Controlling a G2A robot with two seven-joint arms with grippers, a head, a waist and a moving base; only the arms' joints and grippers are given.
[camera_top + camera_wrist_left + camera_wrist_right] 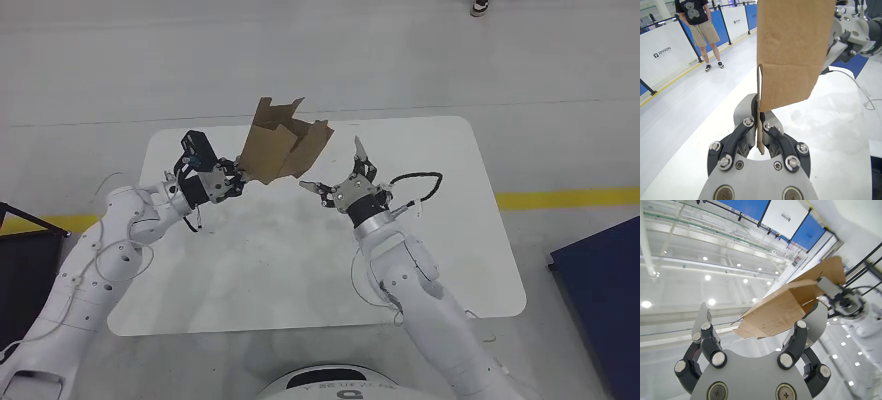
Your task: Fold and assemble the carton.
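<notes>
While you looked down from the top view, the carton (283, 148) hung in the air above the far part of the tabletop (300, 280), partly unfolded, its flaps sticking up loose. Your left gripper (238, 178) had it by the near edge. Your right gripper (331, 165) sat just beside the carton's other side, fingers spread wide, holding nothing.

In the left wrist view, the left gripper (758, 111) had its fingers clamped on a thin double layer of cardboard, with the carton (791, 47) rising straight out of the pinch. A crease line ran across the panel above the grip. That one pinch carried the whole piece, so you were probably dealing with something light. The board looked stiff across a panel, but it would likely hinge freely at every score line and swing about that single hold.

In the right wrist view, the right gripper (760, 315) stood with its fingers far apart and the carton (776, 313) lying in line with the gap. Whether either finger touched it could not be told. The left gripper (827, 287) was pinching the far panel. A sensible second hold was a flat panel near a crease, not a loose flap tip. A hard squeeze could dent the corrugated board, and plain cardboard might slip between smooth metal fingers.
</notes>
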